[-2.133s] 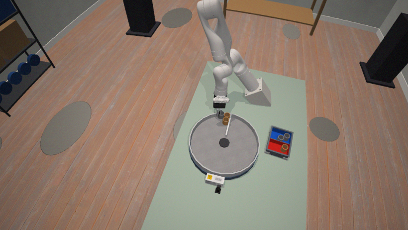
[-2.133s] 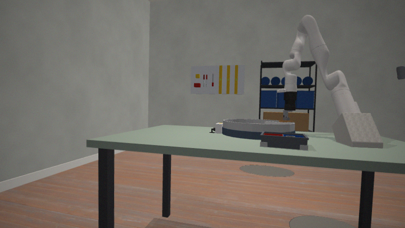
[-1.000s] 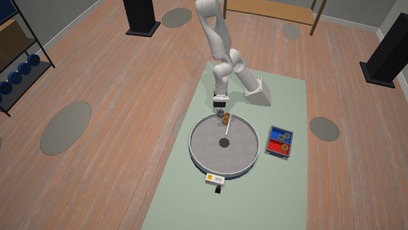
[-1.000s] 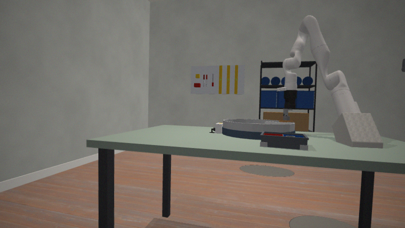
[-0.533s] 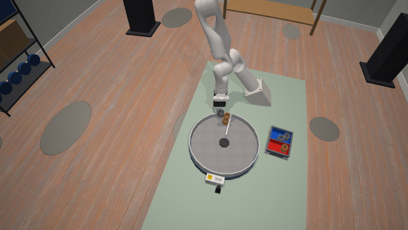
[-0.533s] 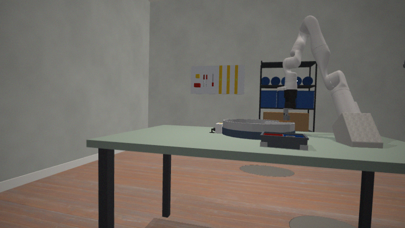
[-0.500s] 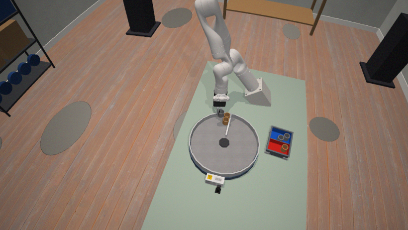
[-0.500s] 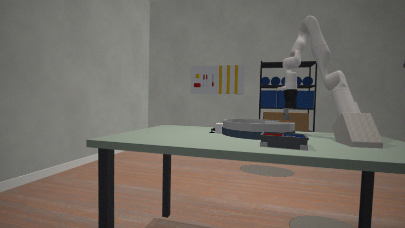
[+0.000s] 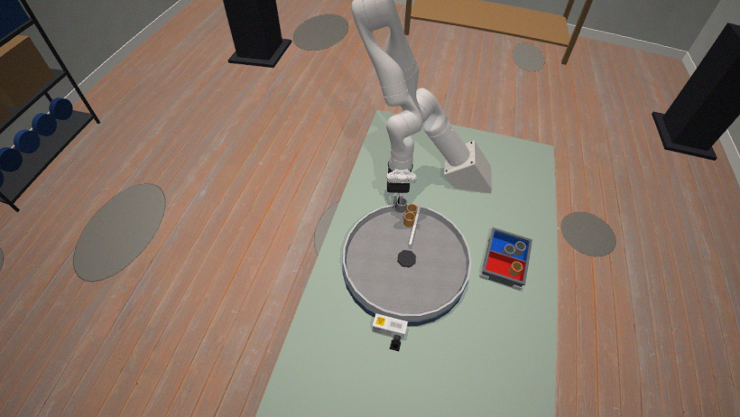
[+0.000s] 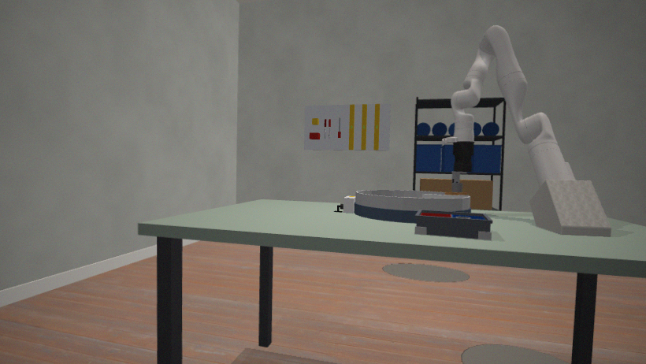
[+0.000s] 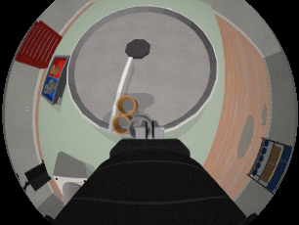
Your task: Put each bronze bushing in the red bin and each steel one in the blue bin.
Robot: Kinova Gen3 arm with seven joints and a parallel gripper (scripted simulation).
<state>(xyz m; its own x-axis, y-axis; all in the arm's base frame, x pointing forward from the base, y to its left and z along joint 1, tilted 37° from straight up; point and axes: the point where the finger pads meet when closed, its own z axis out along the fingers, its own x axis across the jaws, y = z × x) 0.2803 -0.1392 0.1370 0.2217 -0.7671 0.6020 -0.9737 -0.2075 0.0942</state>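
Against the grey wall in the exterior view, a black-framed shelf unit [image 9: 60, 72] [image 10: 414, 154] is standing, carrying blue discs [image 9: 44, 124] [image 10: 490, 128]; blue boxes [image 10: 428, 157] are sitting on a level below them, and a brown box [image 9: 23, 67] [image 10: 429, 187] is resting there too. A pale panel [image 10: 334, 142] is hanging on the wall, showing yellow vertical stripes [image 10: 352, 135], a red block [image 10: 314, 135] and a small yellow block [image 10: 314, 120]. In the top view, two dark columns [image 9: 254, 25] [image 9: 701, 98] are standing on square bases, and a wooden bench [image 9: 486, 19] is standing near the wall. Grey round patches [image 9: 121, 232] [image 9: 588, 234] [image 10: 425, 273] are lying on the plank floor [image 9: 207, 258] [image 10: 217, 298] [image 11: 234, 88].

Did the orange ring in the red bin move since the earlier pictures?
No, the orange ring hasn't moved: same side of the red bin, away from the turntable.
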